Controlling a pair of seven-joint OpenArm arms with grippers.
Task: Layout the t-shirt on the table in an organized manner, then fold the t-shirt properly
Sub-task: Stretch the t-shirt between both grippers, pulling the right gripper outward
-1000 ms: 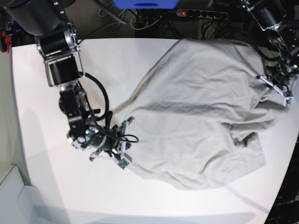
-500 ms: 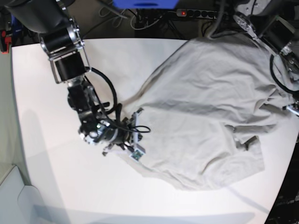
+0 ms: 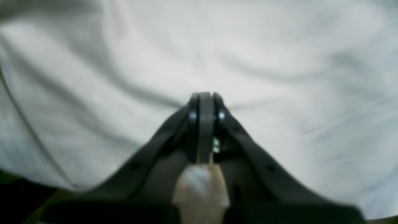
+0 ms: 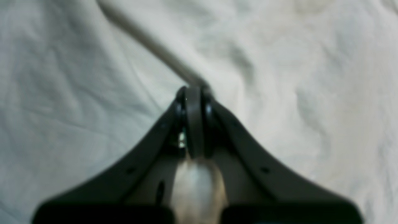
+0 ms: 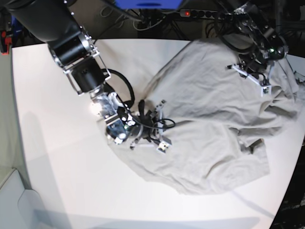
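We see the t-shirt (image 5: 209, 119) lying crumpled across the middle and right of the white table (image 5: 57, 181), both arms working over it. The right gripper (image 5: 159, 125) sits on the cloth's near-left edge, its fingers pressed together; in its wrist view a ridge of fabric (image 4: 149, 43) runs away from the fingertips, though we cannot tell if it is pinched. The left gripper (image 5: 252, 78) hangs above the shirt's far-right part, fingers likewise pressed together, wrinkled cloth spreading beneath and beyond its tips.
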